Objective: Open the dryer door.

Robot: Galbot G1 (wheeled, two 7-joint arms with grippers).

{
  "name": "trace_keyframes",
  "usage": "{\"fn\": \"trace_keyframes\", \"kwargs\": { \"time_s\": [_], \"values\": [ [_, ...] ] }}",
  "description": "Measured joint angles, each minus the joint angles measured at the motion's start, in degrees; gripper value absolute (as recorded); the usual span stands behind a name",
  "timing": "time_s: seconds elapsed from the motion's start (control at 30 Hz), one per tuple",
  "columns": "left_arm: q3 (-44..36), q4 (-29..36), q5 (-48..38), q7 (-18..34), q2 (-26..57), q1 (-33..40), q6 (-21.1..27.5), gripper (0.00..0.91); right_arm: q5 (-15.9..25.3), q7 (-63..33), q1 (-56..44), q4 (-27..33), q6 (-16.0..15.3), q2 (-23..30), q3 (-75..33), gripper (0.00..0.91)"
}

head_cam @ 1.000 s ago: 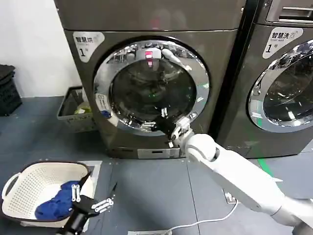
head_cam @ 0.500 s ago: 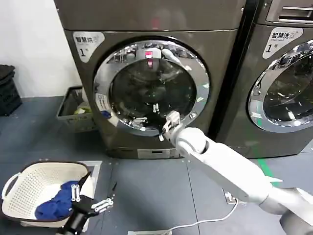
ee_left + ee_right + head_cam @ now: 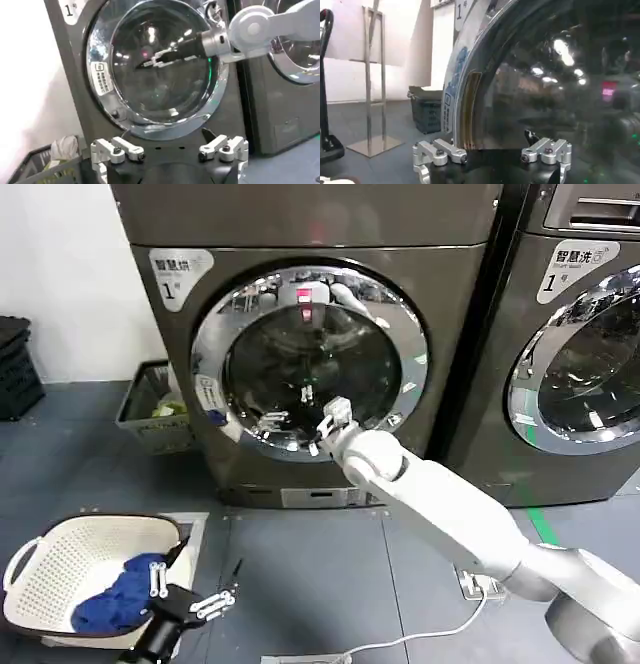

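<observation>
The dryer door [image 3: 311, 361] sits closed on the front of the left-hand dark grey machine [image 3: 300, 229], chrome ring flush with the panel. The right gripper [image 3: 318, 416] is extended in front of the lower part of the glass, fingers spread and holding nothing. The door's left rim, where a recessed slot shows in the right wrist view, lies to the left of this gripper; I judge the pull must start there. The left gripper [image 3: 190, 602] waits low near the white basket [image 3: 40, 559], open and empty, much farther from the door. Readable marks: a "1" tag at the machine's upper left corner, and a blue-and-white sticker [image 3: 207, 395] on the rim.
</observation>
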State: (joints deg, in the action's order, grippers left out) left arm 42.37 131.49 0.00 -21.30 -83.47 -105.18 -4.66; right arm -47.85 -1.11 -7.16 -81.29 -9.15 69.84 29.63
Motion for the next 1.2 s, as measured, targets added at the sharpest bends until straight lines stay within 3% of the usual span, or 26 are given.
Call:
{"fn": "trace_keyframes", "kwargs": {
  "time_s": [1.2],
  "values": [
    [-0.23, -0.98, -0.03, -0.02, 0.02, 0.59, -0.02, 0.907, 0.03, 4.2, 3.8, 9.95, -0.22, 9.63, 2.39, 0.907]
  ]
}}
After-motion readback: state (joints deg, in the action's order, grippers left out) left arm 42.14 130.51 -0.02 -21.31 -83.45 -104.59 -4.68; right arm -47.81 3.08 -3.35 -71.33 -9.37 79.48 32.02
